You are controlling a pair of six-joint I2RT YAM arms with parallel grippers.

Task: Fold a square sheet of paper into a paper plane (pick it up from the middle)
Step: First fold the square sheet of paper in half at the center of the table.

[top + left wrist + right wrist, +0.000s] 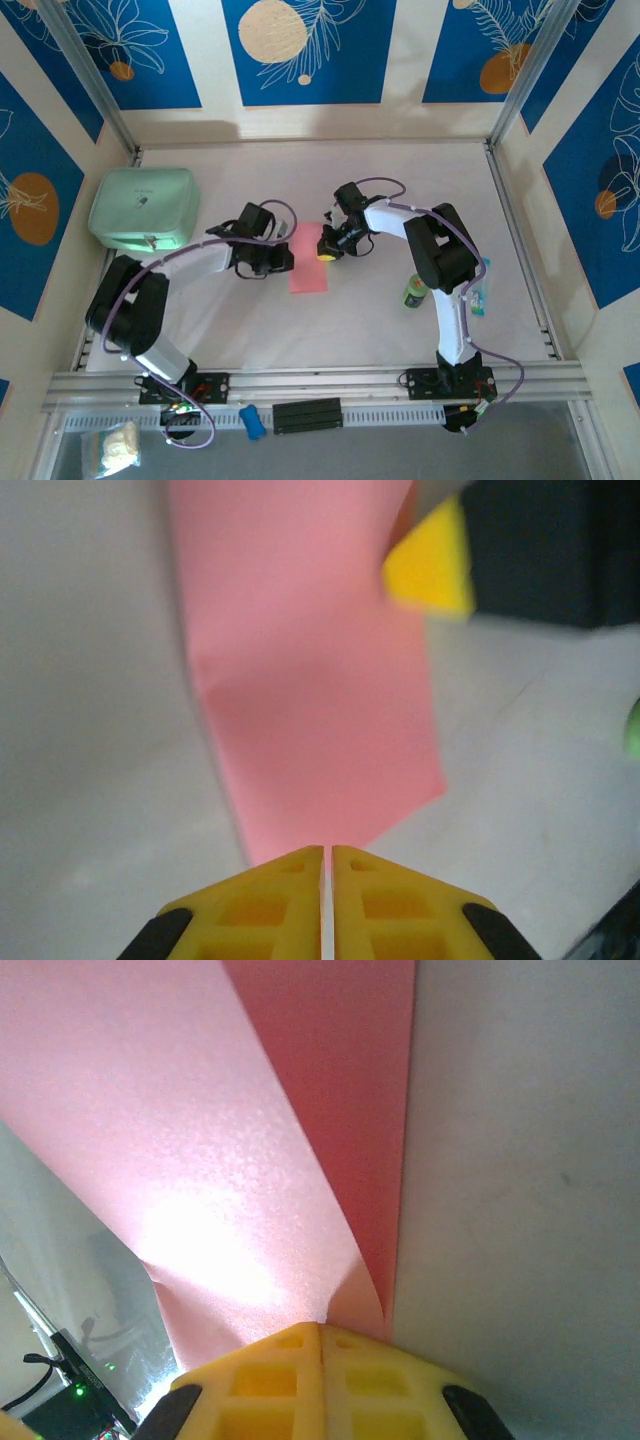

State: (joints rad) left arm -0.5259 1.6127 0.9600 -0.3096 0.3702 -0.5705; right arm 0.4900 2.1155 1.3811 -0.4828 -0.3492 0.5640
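Writing and labels: none can be read. The mint-green case carries a small faint mark on its lid, too small to make out in the top view. The green can shows a dark patch on its side, with no lettering that can be made out.

Containers: the case lies at the far left of the table with its lid shut, so its contents are hidden. The can stands upright just beside the right arm's elbow, well apart from the work. A clear bag holding something whitish lies below the rail at the near left.

Sheet: pink, lying at mid-table between the two grippers as a narrow upright rectangle, one long edge toward each arm.

Left gripper: at the sheet's left edge. In the left wrist view its yellow fingers are together, with a hairline slit between them, and the sheet's near edge runs in under the tips. Whether the tips pinch the sheet or merely press on it cannot be told.

Right gripper: at the sheet's upper right part. In the right wrist view its jaws are closed on the sheet, and a layer rises from the tips in a curl, away from the darker layer beside it.
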